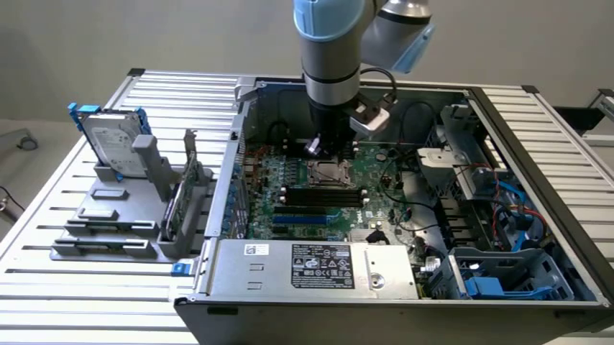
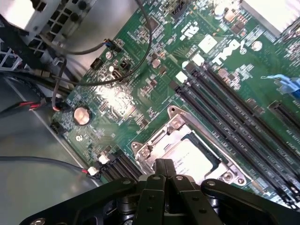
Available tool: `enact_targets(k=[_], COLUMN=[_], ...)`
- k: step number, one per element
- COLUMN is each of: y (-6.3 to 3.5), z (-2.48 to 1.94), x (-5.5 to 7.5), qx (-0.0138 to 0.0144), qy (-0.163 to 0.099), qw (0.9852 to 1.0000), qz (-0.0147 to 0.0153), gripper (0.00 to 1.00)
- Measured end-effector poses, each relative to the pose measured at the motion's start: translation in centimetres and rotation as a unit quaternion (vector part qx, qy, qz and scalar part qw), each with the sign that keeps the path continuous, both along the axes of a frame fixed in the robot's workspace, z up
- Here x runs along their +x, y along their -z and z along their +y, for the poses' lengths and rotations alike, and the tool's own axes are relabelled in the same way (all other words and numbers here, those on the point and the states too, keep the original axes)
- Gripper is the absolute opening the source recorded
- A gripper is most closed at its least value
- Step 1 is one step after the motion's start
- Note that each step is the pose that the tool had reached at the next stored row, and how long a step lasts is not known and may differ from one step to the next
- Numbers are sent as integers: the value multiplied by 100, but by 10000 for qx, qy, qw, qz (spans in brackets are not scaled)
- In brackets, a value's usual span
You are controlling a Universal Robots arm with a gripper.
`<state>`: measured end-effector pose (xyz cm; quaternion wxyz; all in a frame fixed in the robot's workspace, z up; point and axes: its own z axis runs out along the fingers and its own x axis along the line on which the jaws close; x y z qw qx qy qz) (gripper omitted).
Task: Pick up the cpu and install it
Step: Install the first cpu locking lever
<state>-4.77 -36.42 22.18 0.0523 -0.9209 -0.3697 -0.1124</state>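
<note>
Hanging over the open computer case [image 1: 461, 93] in the exterior view, I had my end effector [image 1: 320, 147] down just above the socket [image 1: 331, 175] near the middle of the motherboard [image 1: 317, 201]. In that view the cpu was too small for me to judge the seating. The hard drive [image 1: 108, 147] stood in its rack on the worktop [image 1: 57, 287], well apart at the exterior view's left.

From the wrist view, my end effector [image 2: 163, 169] was pressed together, fingers [image 2: 159, 168] meeting with nothing between them. The cpu [image 2: 191, 157] already lay flat inside the socket's metal frame [image 2: 154, 140], its pale top just beyond my fingertips. I judged placement done. Whether the frame was latched, I could not tell.
</note>
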Motion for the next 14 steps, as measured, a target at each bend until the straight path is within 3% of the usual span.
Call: enact_targets(k=[14], y=[-199], z=[-230], x=[-55], qx=[0], qy=[9], qw=[10000], qz=[14], gripper=[11])
